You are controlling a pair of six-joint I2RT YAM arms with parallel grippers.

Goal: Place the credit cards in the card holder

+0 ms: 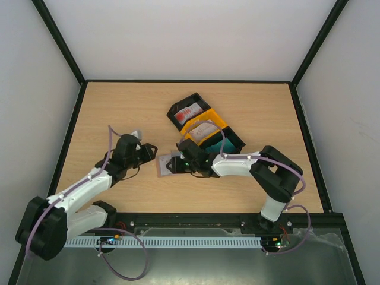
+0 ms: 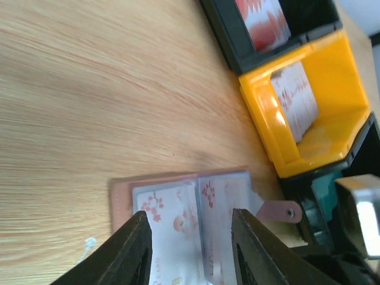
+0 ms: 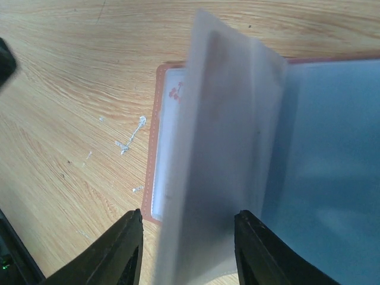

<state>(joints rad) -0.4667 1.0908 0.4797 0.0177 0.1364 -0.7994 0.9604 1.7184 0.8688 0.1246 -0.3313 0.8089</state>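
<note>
The card holder point(image 1: 162, 165) lies open on the table, brown-pink edged, with a snap tab point(image 2: 279, 211). In the left wrist view the card holder point(image 2: 178, 205) shows white cards with red blossom marks in its pockets. My left gripper point(image 2: 193, 240) is open just left of it, also seen from above point(image 1: 149, 150). My right gripper point(image 3: 189, 237) is open over the holder, with a clear pocket page point(image 3: 228, 136) standing up between its fingers. A red-and-white card point(image 1: 189, 111) lies in the black tray, a white card with red marks point(image 1: 205, 129) in the orange tray, and a teal card point(image 1: 215, 142) in the nearest black tray.
Three joined trays run diagonally at the table's middle back: black point(image 1: 178, 107), orange point(image 1: 221, 123), black point(image 1: 237, 142). The right arm point(image 1: 249, 163) reaches leftward in front of them. Small white specks point(image 3: 133, 133) lie on the wood left of the holder.
</note>
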